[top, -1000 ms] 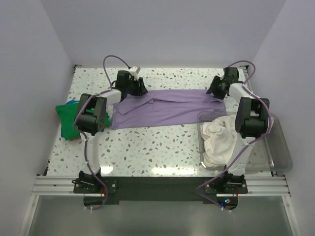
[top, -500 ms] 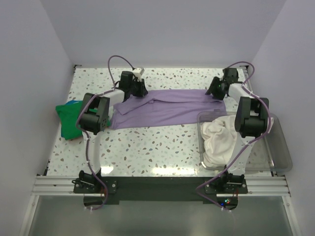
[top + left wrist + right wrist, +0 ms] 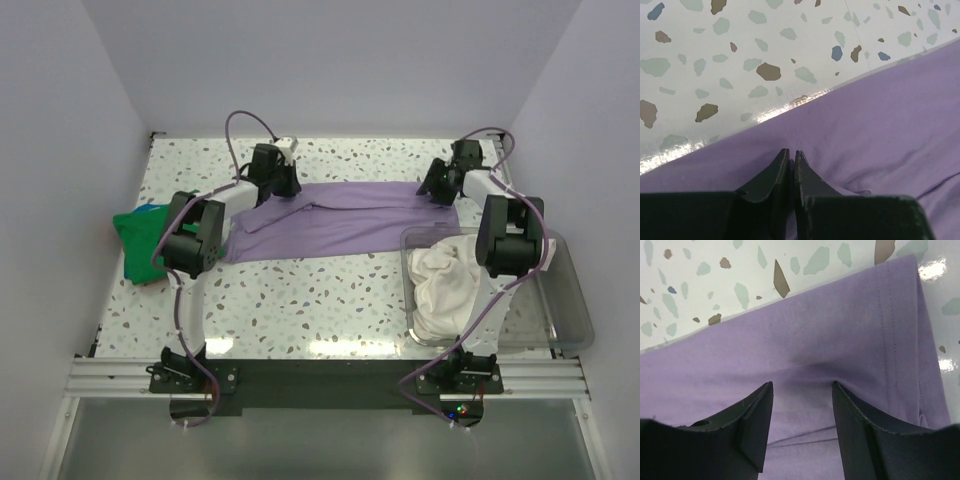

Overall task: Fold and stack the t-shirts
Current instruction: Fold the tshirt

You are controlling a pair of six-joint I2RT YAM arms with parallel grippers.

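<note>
The lavender t-shirt (image 3: 340, 225) lies spread across the far half of the table. My left gripper (image 3: 287, 187) sits at its far left edge. In the left wrist view its jaws (image 3: 792, 151) are closed tip to tip on the purple cloth (image 3: 880, 125), with a sliver of purple between them. My right gripper (image 3: 436, 190) is at the far right corner, open, its fingertips (image 3: 802, 384) pressed down astride the hemmed cloth (image 3: 830, 335). The green t-shirt (image 3: 140, 240) lies bunched at the left edge. The cream white t-shirt (image 3: 445, 280) is crumpled in the bin.
A clear plastic bin (image 3: 572, 300) stands at the near right, under the right arm. The speckled tabletop (image 3: 320, 290) runs in front of the purple shirt. White walls close in the back and both sides.
My left gripper has shifted a little right along the shirt's far edge. The right gripper and the shirts have barely moved.
</note>
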